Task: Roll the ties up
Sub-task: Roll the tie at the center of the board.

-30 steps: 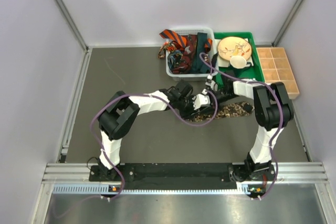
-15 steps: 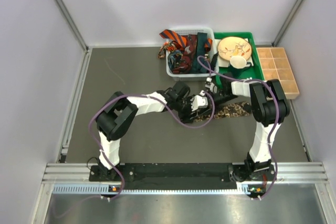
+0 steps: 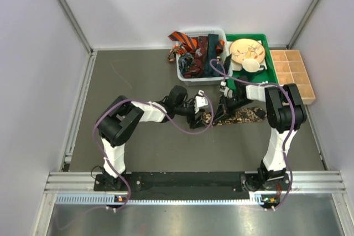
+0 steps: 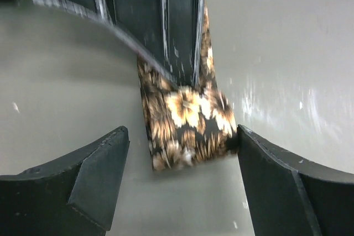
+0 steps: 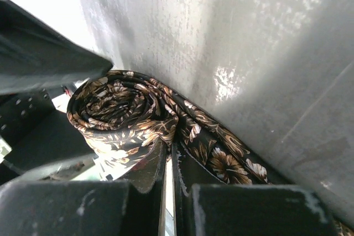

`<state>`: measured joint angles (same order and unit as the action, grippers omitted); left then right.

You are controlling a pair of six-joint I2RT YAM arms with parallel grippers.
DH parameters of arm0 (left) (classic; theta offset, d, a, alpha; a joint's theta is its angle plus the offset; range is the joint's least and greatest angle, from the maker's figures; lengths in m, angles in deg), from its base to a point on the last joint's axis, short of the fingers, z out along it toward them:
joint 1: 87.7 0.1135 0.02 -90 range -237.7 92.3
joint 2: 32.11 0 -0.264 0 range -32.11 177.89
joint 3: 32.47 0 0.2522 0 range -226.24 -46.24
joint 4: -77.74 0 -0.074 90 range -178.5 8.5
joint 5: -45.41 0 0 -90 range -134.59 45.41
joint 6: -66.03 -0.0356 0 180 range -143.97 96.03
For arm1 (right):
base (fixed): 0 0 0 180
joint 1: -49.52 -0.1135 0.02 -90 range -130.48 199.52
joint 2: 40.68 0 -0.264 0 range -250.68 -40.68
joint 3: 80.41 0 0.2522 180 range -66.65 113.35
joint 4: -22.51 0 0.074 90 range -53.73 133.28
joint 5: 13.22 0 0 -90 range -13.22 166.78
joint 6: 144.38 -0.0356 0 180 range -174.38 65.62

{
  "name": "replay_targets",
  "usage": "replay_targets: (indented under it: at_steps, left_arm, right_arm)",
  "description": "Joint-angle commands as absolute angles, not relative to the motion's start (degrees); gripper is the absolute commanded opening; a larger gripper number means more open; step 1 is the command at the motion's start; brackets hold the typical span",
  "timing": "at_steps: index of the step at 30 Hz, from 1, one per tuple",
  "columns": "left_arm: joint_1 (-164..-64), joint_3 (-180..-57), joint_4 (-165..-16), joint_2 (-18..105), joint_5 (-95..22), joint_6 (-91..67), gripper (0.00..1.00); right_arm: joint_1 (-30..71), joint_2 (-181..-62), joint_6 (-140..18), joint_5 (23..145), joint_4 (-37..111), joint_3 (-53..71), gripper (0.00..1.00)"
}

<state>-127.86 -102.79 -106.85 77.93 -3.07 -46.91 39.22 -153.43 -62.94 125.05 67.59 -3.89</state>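
The brown-black speckled tie (image 3: 243, 116) lies flat on the grey table, its left end wound into a loose roll (image 5: 119, 109). My right gripper (image 3: 222, 110) is shut on the tie just behind the roll, its fingers (image 5: 146, 172) pinching the fabric. My left gripper (image 3: 202, 110) is open, its fingers (image 4: 99, 164) standing on either side of the tie's rolled end (image 4: 185, 120), with the right one just at its edge. The other ties (image 3: 193, 52), orange-black striped, dark red and dark teal, lie piled in the white mesh basket (image 3: 179, 73).
A green tray (image 3: 270, 74) right of the basket holds a wooden plate (image 3: 247, 50) and a white cup (image 3: 251, 66). A tan compartment box (image 3: 291, 73) stands at the far right. Metal rails run along both side walls.
My left gripper has stayed at the tie's roll and now stands open. My right gripper has stayed on the tie, moving down and closing.
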Motion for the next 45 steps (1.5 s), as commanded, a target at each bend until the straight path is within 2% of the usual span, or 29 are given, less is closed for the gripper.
replay_targets:
  at_steps: [1,8,11,15,17,19,20,21,24,31,40,45]
  left_arm:
    - [-128.6,-102.6,-122.7,80.6,2.0,-42.4,0.82]
    - [-130.8,-104.5,-120.7,84.0,0.8,-42.7,0.75]
    - [-131.1,-106.8,-113.8,84.5,-0.7,-44.4,0.63]
    - [-131.2,-107.6,-103.7,83.6,-4.2,-48.7,0.33]
    - [-131.3,-108.1,-95.8,82.7,-7.1,-51.3,0.25]
    - [-131.4,-109.0,-90.4,82.4,-9.2,-54.4,0.18]
    - [-131.5,-110.4,-86.4,82.4,-10.3,-55.4,0.17]
    - [-131.4,-110.8,-81.2,82.5,-12.1,-56.9,0.17]
    - [-131.5,-112.5,-72.7,82.8,-15.0,-58.9,0.14]
    - [-132.8,-119.8,-62.1,85.7,-19.1,-57.5,0.15]
    - [-133.8,-124.2,-59.8,87.6,-20.1,-56.6,0.24]
    - [-134.1,-125.0,-59.5,88.2,-19.5,-56.7,0.29]
  right_arm:
    - [40.6,-155.4,-65.0,114.0,69.6,-3.2,0.0]
    - [40.7,-155.5,-64.5,115.0,69.8,-3.2,0.0]
    - [40.7,-154.9,-64.1,116.3,69.7,-3.5,0.0]
    - [40.6,-153.6,-62.4,120.6,70.7,-3.2,0.0]
    - [40.7,-152.1,-60.7,121.8,72.0,-2.3,0.0]
    - [40.7,-150.5,-59.6,122.9,74.1,-1.9,0.11]
    - [40.8,-148.5,-58.5,123.4,74.8,-1.9,0.16]
    - [41.1,-147.5,-58.1,124.2,75.3,-1.9,0.26]
    - [41.4,-144.7,-56.5,127.0,77.4,-1.9,0.37]
    - [41.2,-144.5,-59.7,134.1,74.9,-2.1,0.49]
    - [38.2,-151.3,-64.8,133.2,67.7,0.4,0.49]
    - [36.3,-154.2,-65.4,132.7,66.6,0.9,0.42]
